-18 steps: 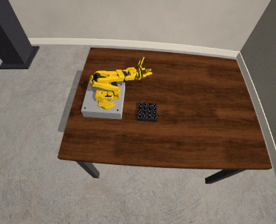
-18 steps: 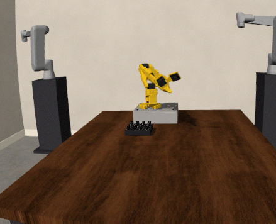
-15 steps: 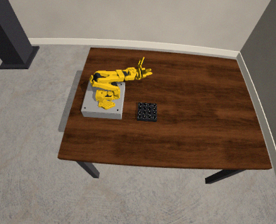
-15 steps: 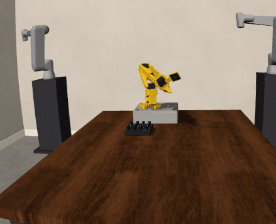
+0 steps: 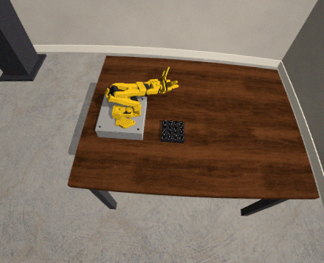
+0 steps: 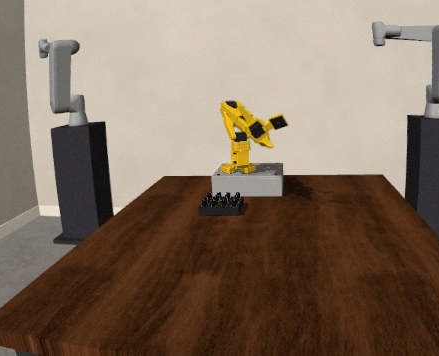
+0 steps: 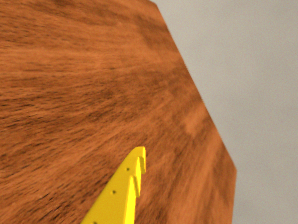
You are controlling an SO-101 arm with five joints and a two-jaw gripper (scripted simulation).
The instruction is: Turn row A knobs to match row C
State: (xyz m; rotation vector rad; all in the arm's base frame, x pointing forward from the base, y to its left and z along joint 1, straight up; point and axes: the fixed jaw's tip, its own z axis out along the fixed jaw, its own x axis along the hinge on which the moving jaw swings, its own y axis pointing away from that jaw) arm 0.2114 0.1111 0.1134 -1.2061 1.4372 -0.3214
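Observation:
The black knob box (image 5: 172, 131) sits on the wooden table just right of the arm's grey base (image 5: 122, 118); it also shows in the exterior view (image 6: 221, 204). Its small dark knobs stand in rows, too small to read their marks. My yellow gripper (image 5: 169, 81) is held in the air well behind the box, with its jaws closed or nearly so and nothing between them. In the wrist view only one yellow jaw (image 7: 122, 192) shows over bare table wood near the table's edge; the knob box is out of that view.
The arm's grey base block (image 6: 248, 179) stands by the table's left edge. Two grey arms on dark pedestals (image 6: 80, 175) (image 6: 430, 170) stand off the table. A dark pillar (image 5: 12, 41) stands on the floor at the far left.

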